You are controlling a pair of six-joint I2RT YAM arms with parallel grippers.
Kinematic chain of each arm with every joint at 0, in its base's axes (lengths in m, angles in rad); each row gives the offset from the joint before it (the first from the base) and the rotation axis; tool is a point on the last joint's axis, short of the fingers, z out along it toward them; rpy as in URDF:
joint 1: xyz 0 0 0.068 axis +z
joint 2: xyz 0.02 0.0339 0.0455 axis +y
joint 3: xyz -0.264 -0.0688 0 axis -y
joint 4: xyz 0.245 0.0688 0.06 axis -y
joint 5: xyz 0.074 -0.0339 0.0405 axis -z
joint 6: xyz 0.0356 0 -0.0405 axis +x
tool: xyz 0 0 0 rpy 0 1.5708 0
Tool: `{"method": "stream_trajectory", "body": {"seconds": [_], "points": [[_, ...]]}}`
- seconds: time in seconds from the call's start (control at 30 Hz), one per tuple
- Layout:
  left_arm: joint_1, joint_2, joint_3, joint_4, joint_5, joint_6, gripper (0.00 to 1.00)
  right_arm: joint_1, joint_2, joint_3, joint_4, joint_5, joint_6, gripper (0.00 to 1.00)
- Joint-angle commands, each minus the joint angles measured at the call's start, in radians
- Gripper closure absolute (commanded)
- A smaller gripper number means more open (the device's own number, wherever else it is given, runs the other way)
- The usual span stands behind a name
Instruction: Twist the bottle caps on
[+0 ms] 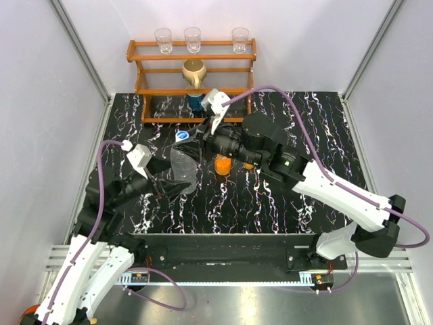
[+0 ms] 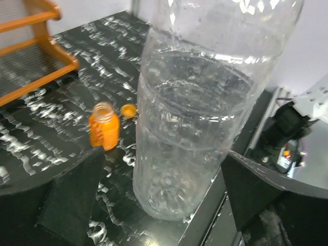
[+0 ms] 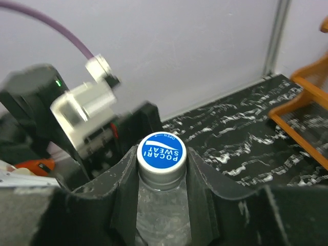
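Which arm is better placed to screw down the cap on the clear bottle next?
Right. The right gripper grips the blue-topped cap on the neck of the clear bottle. The left gripper stands open around the bottle's lower body, far from the cap; it could only steady it.

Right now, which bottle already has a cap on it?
The tall clear bottle: a blue-topped cap sits on its neck. The small orange bottle stands open-mouthed, its orange cap lying beside it.

Lab enclosure (aluminium frame point(image 1: 80, 46), white walls point(image 1: 40, 122))
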Motion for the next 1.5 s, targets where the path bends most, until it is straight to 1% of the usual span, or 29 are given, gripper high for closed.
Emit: {"method": "stream_trajectory", "body": {"seconds": [0.0,0.07,0.13,0.17,0.23,0.27,0.3,0.33,0.37,0.53,0.57,0.6,0.67,0.7,0.8,0.97,1.17,1.27,1.47], "points": [[0.005,0.047,0.245,-0.33,-0.212,0.22,0.01,0.009,-0.101,-0.094,-0.017,0.105,-0.1,0.79],[0.004,0.082,0.343,-0.426,-0.292,0.246,0.01,0.009,-0.108,-0.132,-0.011,0.124,-0.114,0.78],[0.004,0.105,0.427,-0.474,-0.311,0.245,0.01,0.009,-0.108,-0.198,0.014,0.139,-0.118,0.79],[0.005,0.113,0.455,-0.511,-0.308,0.238,0.01,0.009,-0.107,-0.221,0.058,0.141,-0.117,0.79],[0.005,0.125,0.54,-0.53,-0.302,0.207,0.01,0.007,-0.076,-0.28,0.094,0.138,-0.12,0.78],[0.006,0.13,0.574,-0.539,-0.302,0.196,0.01,0.009,-0.058,-0.292,0.157,0.133,-0.12,0.78],[0.006,0.141,0.608,-0.54,-0.306,0.178,0.01,0.009,-0.038,-0.307,0.176,0.122,-0.117,0.78],[0.005,0.148,0.675,-0.542,-0.316,0.167,0.01,0.009,0.011,-0.31,0.196,0.112,-0.112,0.78],[0.005,0.156,0.709,-0.548,-0.346,0.155,0.01,0.009,0.036,-0.31,0.239,0.083,-0.106,0.78],[0.005,0.236,0.903,-0.605,-0.414,0.109,0.01,0.021,0.232,-0.257,0.405,0.027,-0.115,0.8],[0.005,0.248,0.929,-0.614,-0.446,0.106,0.01,0.03,0.266,-0.213,0.417,0.029,-0.123,0.8],[0.005,0.257,0.955,-0.62,-0.464,0.101,0.01,0.036,0.333,-0.183,0.426,0.032,-0.125,0.81],[0.005,0.287,1.023,-0.639,-0.509,0.096,0.01,0.047,0.399,-0.093,0.442,0.047,-0.18,0.81],[0.005,0.291,1.036,-0.642,-0.515,0.099,0.01,0.059,0.463,-0.062,0.451,0.055,-0.192,0.81],[0.003,0.293,1.041,-0.654,-0.532,0.107,0.01,0.068,0.577,0.051,0.468,0.062,-0.213,0.81],[0.004,0.27,0.994,-0.683,-0.55,0.118,0.02,0.073,0.701,0.192,0.529,0.065,-0.23,0.8],[0.003,0.264,0.995,-0.686,-0.55,0.118,0.02,0.071,0.846,0.346,0.529,0.068,-0.247,0.79],[0.005,0.261,0.988,-0.694,-0.555,0.113,0.02,0.071,0.895,0.372,0.557,0.07,-0.235,0.76],[0.005,0.247,0.954,-0.691,-0.558,0.11,0.02,0.085,0.947,0.397,0.52,0.082,-0.238,0.75]]}}
